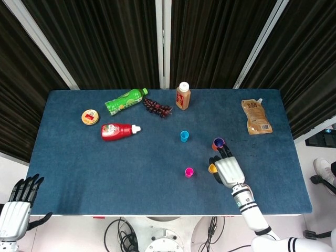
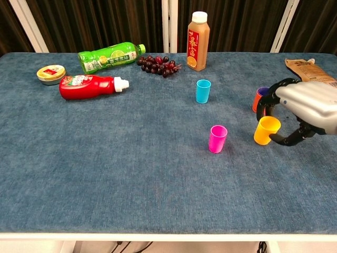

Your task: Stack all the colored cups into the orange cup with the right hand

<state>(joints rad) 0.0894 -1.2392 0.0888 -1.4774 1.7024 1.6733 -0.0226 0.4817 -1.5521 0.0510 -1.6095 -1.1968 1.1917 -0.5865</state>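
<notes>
The orange cup stands right of centre with a purple cup nested in it. Just in front of it, my right hand grips the yellow cup, with fingers over its far side and the thumb at its near side; the cup leans slightly. A pink cup stands to the left of the yellow one. A blue cup stands farther back. My left hand hangs off the table's front left corner, holding nothing, fingers apart.
Along the back are a green bottle, grapes and a brown drink bottle. A red ketchup bottle and a round tin lie at the left. A brown pouch lies at the back right.
</notes>
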